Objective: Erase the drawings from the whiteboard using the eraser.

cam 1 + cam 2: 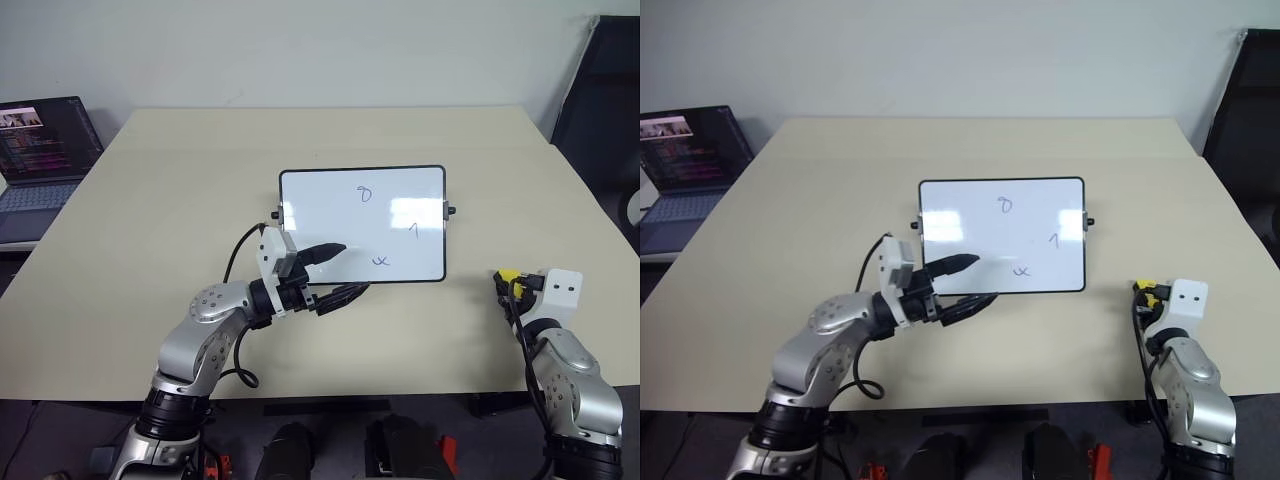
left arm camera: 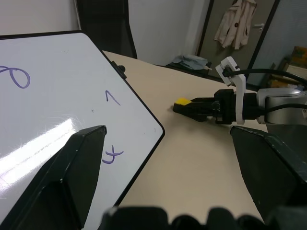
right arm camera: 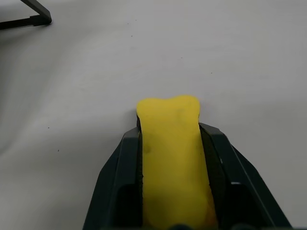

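Observation:
The whiteboard (image 1: 362, 224) stands in the middle of the table. It carries the drawings: a loop (image 1: 365, 193), a 1 (image 1: 413, 230) and a squiggle (image 1: 380, 261). My left gripper (image 1: 338, 272) is open and level at the board's near left corner, with one finger (image 1: 325, 252) over the white surface and the other in front of the frame. To the right of the board, my right gripper (image 1: 504, 281) rests low on the table, shut on the yellow eraser (image 3: 171, 153). The fingers squeeze its sides, and its tip sticks out ahead of them. The held eraser (image 2: 183, 101) also shows in the left wrist view.
An open laptop (image 1: 40, 150) sits off the table's far left corner. A dark chair (image 1: 603, 95) stands at the far right. Bare tabletop (image 1: 470, 300) separates the right gripper from the board's right edge and its side knob (image 1: 450, 211).

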Robot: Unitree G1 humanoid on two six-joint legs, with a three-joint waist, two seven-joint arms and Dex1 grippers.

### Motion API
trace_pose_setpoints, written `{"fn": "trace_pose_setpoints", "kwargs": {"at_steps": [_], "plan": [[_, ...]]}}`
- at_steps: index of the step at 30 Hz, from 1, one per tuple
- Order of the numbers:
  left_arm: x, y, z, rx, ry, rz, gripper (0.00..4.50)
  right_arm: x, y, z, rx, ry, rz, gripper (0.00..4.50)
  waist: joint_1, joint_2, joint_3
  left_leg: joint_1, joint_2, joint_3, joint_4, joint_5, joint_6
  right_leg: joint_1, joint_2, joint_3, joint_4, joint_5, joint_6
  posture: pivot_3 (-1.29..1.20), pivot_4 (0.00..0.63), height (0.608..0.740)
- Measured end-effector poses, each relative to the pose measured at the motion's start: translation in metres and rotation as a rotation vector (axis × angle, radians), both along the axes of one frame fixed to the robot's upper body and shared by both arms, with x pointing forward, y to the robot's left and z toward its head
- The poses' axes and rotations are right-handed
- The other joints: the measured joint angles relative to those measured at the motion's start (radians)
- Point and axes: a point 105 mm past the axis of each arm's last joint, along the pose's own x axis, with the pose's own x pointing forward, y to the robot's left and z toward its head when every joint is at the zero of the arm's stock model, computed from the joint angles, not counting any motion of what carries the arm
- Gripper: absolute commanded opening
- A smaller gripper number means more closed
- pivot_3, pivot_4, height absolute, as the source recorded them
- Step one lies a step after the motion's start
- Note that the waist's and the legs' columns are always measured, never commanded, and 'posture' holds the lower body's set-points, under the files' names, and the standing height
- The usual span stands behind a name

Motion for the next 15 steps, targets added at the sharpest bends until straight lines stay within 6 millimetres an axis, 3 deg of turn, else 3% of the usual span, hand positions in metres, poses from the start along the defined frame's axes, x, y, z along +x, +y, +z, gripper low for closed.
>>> {"fn": "trace_pose_setpoints", "kwargs": {"at_steps": [8, 15], "plan": [[0.004, 0.002, 0.000, 0.006, -0.009, 0.040, 4.50, -0.001, 0.008, 0.006, -0.073, -0.012, 0.069, 1.24, 0.000, 0.000, 0.000, 0.000, 0.000, 0.000, 0.000, 0.000, 0.000, 0.000, 0.000, 0.000, 0.000, 0.000, 0.000, 0.00, 0.150, 0.740], [0.011, -0.007, -0.013, 0.040, -0.062, 0.200, 4.50, 0.009, 0.041, 0.050, -0.167, -0.204, 0.204, 1.24, 0.000, 0.000, 0.000, 0.000, 0.000, -0.001, 0.000, 0.000, 0.000, 0.000, 0.000, 0.000, 0.000, 0.000, 0.000, 0.00, 0.150, 0.740]]}}
